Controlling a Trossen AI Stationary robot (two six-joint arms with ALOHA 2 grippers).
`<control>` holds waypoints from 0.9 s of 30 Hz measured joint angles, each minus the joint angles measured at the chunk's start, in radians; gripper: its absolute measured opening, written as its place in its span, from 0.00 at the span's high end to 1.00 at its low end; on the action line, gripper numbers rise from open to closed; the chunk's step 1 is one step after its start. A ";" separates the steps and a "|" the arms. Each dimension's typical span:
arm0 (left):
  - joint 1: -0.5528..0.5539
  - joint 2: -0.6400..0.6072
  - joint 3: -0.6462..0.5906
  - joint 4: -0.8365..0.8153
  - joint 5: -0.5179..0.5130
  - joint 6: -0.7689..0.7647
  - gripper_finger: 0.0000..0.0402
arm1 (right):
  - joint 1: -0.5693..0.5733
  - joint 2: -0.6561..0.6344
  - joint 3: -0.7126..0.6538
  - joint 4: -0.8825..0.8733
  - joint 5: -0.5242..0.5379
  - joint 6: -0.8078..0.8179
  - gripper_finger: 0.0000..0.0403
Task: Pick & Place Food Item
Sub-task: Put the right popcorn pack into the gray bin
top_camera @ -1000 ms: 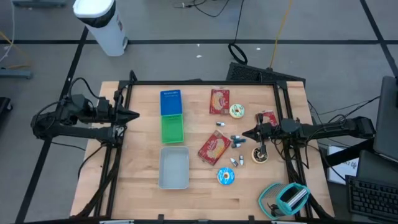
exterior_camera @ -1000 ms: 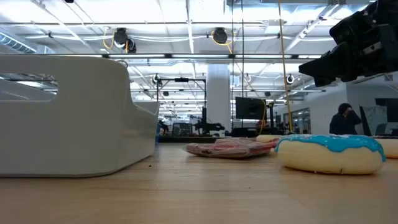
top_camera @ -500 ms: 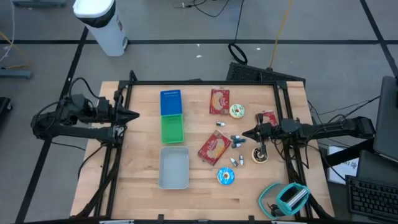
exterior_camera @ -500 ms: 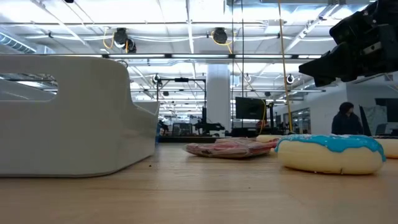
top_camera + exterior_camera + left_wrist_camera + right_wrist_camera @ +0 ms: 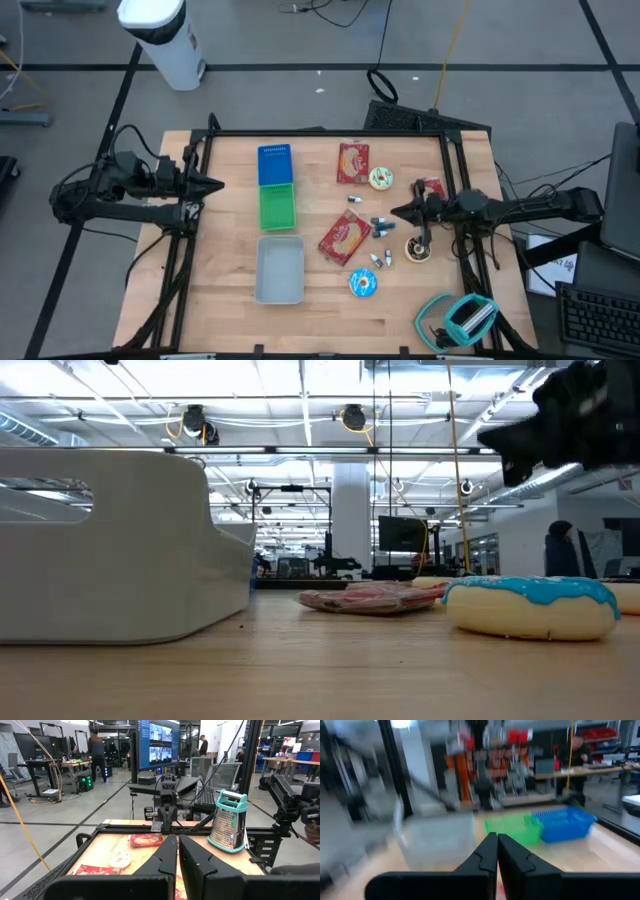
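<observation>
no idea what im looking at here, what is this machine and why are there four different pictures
It is a robot with two dark arms at a wooden table, photographed at one moment by four cameras: one overhead, one at table-top height, and one on each arm's wrist. The left gripper waits at the table's left edge; the right gripper hangs over the food items. Both are shut and hold nothing. On the table lie a blue basket, a green basket, a grey bin, snack packets, a blue-iced doughnut and small bottles.
</observation>
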 joint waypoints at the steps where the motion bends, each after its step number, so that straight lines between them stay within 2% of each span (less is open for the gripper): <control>1: 0.000 0.000 0.000 0.000 0.000 0.000 0.95 | 0.000 0.000 0.000 0.046 0.000 0.051 0.99; 5: 0.000 0.000 0.000 0.000 0.000 0.000 0.95 | 0.000 -0.001 0.000 0.206 0.000 0.182 0.99; 9: 0.000 0.000 0.000 0.000 0.000 0.000 0.95 | 0.000 0.000 0.000 0.285 0.007 0.195 0.99; 17: 0.000 0.000 0.000 0.000 0.000 0.000 0.95 | 0.000 0.000 0.000 0.277 0.031 0.065 0.99; 23: 0.000 0.000 0.000 0.000 0.000 0.000 0.95 | 0.000 0.001 0.000 0.277 0.029 0.072 0.99; 27: 0.000 0.000 0.000 0.000 0.000 0.000 0.95 | -0.002 0.011 0.005 0.318 0.083 0.069 0.97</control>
